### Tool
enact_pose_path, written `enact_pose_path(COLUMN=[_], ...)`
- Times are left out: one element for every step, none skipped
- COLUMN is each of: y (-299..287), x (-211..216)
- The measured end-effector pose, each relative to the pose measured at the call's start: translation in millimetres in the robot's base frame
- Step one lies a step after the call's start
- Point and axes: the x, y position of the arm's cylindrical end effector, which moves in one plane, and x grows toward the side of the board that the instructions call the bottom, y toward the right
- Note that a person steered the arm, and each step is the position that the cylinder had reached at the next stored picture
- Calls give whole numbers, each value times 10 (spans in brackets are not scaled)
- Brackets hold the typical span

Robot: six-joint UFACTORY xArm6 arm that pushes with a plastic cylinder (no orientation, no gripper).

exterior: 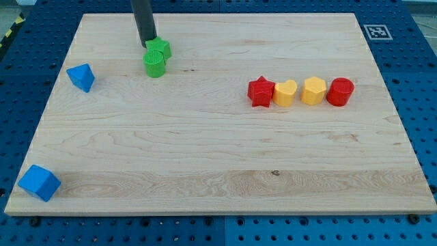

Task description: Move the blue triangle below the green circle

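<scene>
A: Where is my tip sitting?

B: It is resting near the view's top left, touching the upper-left edge of the green star, and the rod is rising out of the view's top.

A: And the green circle?

B: It is lying just below the star and touching it.

A: Is the blue triangle sitting below the circle?

B: No. It is lying well to the view's left of the circle, near the board's left edge, and only slightly lower.

A: Is any claw gripping something?

B: There is no claw showing, only the rod, so nothing is being held.

A: What else is lying on the board?

B: A blue cube is sitting at the bottom left corner. On the right, four blocks are standing in a close row: red star, yellow heart, yellow hexagon, red cylinder.
</scene>
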Motion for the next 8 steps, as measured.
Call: enact_pose_path(y=[-34, -511, -943, -1199, -1473, -1489, -1456, -1435], x=[0, 0, 194, 512, 709, 809, 809, 833])
